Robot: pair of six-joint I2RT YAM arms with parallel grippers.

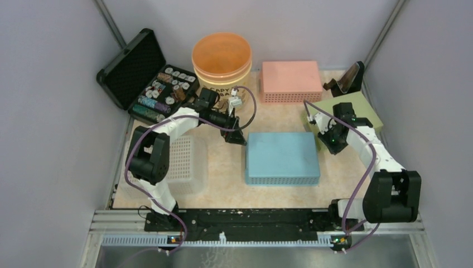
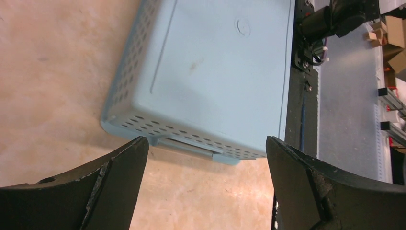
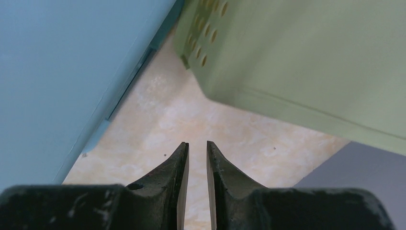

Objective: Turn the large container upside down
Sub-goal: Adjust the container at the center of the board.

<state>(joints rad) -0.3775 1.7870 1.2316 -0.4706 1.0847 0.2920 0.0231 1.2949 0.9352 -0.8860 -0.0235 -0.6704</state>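
From above, the large blue container (image 1: 283,156) lies mid-table with its flat base up, so it looks already inverted. The left gripper (image 1: 235,137) hangs just beside its far left corner, the right gripper (image 1: 333,146) just beside its right end.

Left wrist view: jaws spread wide and empty, the container's rim down on the table (image 2: 57,72).

Right wrist view: jaws nearly pressed together, pinching nothing, between the container and a green box (image 3: 311,62).

Little seems left — only backing the arms away.
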